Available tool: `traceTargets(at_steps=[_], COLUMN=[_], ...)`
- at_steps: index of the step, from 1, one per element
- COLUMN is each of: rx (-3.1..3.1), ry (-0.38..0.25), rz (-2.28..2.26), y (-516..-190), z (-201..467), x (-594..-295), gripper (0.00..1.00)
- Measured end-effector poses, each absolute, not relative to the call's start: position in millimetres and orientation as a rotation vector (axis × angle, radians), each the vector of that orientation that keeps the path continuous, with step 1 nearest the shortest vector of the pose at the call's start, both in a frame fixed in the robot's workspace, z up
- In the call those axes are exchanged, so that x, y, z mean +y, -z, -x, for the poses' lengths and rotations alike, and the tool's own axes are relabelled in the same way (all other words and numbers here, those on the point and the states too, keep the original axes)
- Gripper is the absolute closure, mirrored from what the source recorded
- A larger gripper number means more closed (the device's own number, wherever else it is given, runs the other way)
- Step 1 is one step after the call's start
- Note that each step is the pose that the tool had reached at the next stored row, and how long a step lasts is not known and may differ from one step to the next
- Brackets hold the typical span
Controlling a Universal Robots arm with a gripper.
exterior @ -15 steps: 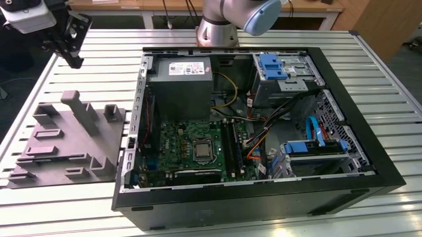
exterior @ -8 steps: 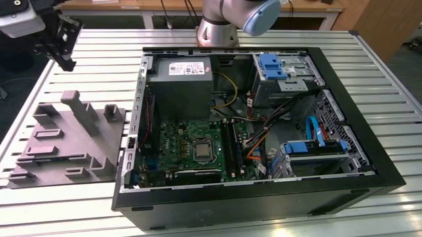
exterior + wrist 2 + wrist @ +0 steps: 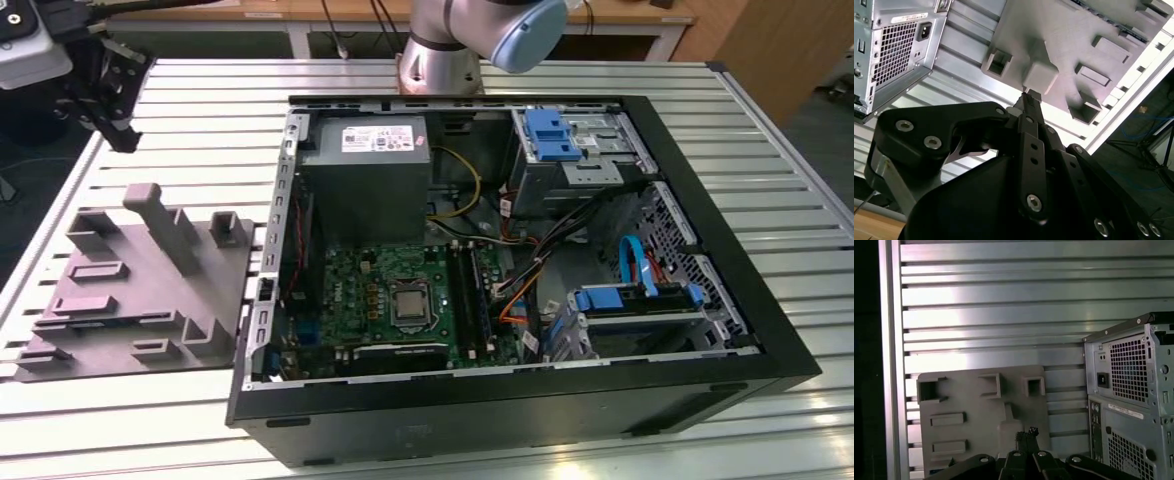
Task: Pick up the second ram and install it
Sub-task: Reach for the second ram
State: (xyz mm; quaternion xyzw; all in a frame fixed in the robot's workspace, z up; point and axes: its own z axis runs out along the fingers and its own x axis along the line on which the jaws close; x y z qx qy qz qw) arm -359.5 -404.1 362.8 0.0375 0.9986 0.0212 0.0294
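While gripper point(image 3: 1027, 97) hangs, slatted table point(image 3: 747, 130) gleams

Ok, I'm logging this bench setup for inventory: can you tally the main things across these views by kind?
case: 1
power supply: 1
grey fixture: 1
gripper: 1
Total: 4

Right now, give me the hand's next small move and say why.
Probably open the hand first. In both wrist views its fingers look closed together with nothing between them, aimed at the grey fixture beside the computer case and apart from it. Shut fingers could not grip the second ram.
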Motion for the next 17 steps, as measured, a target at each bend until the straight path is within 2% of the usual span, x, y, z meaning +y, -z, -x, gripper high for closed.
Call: traceTargets(at_steps=[17], rx=[3.080], ry=[-0.063], rz=[-0.116], y=[-350.9], z=[374.7], x=[-417.4], gripper=[0.90])
